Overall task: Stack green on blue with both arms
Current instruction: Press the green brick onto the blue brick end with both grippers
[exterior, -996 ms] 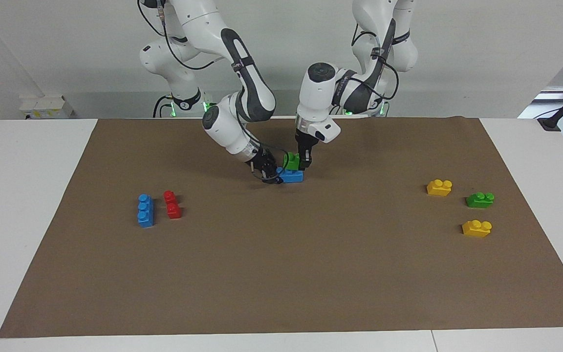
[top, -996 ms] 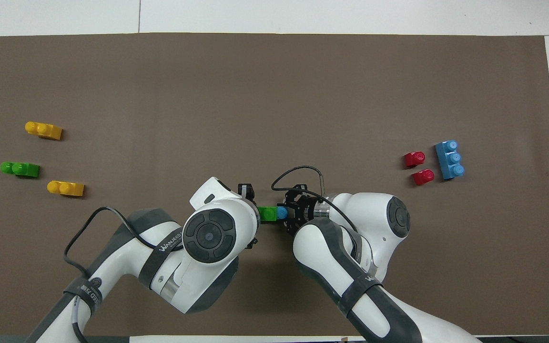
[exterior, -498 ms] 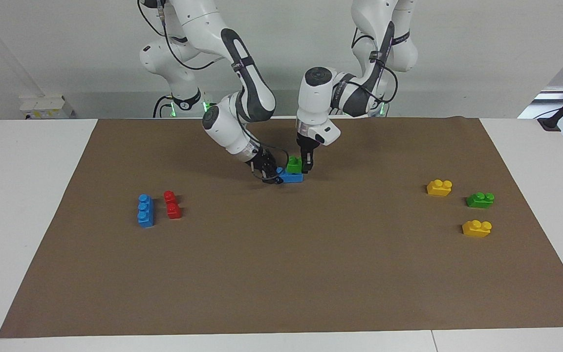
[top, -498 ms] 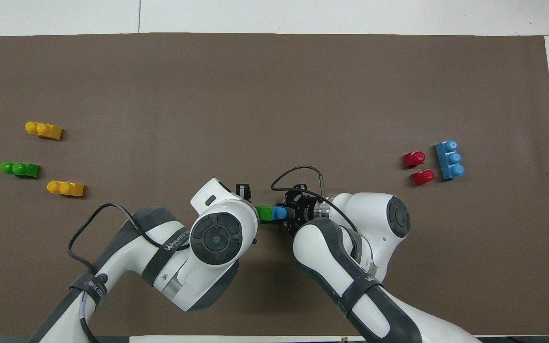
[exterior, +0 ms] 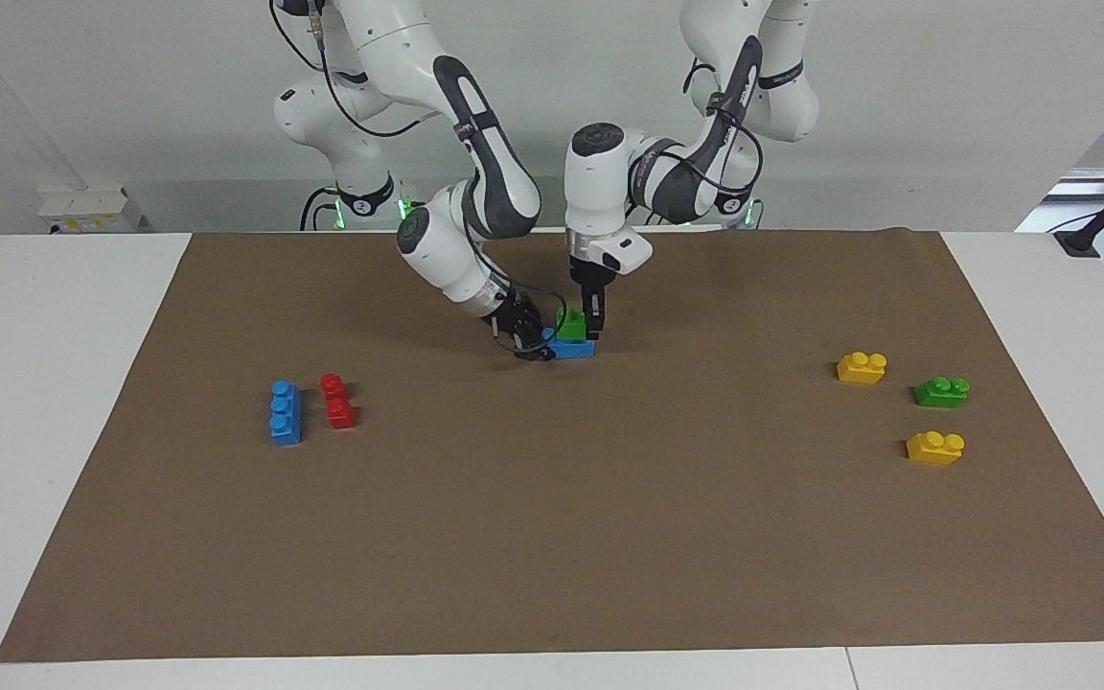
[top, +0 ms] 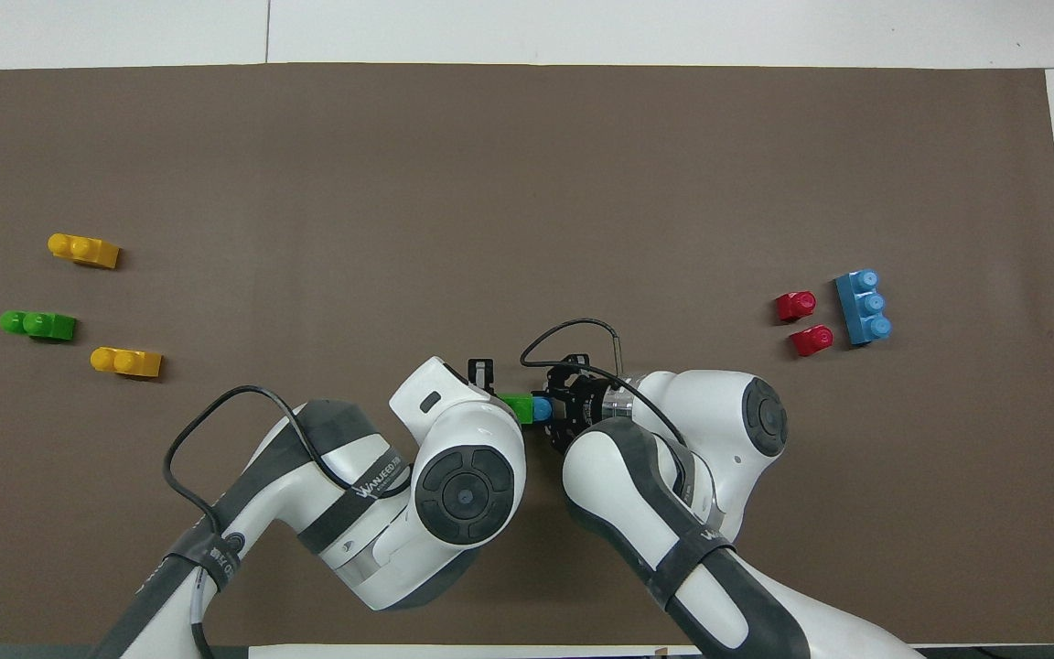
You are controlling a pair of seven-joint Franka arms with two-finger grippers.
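the green brick (exterior: 572,324) sits on top of the blue brick (exterior: 573,348) near the middle of the brown mat (exterior: 609,537), close to the robots' end. both arms are right on the pair. the right gripper (exterior: 531,342) comes in low and slanted from about ten o'clock in the facing view, clenched on the blue brick's end toward the right arm's end of the table. the left gripper (exterior: 592,326) hangs almost straight down from twelve o'clock, its tips closed on the green brick.

the blue brick's long axis runs nine to three in both views, and in the overhead view only one blue stud (top: 541,409) shows past the green, at the three o'clock side. so the green covers the end toward the left arm. to me it looks seated or nearly so; whether it is fully pressed home i cannot tell. any last push would go straight down from the left gripper while the right one braces the base.
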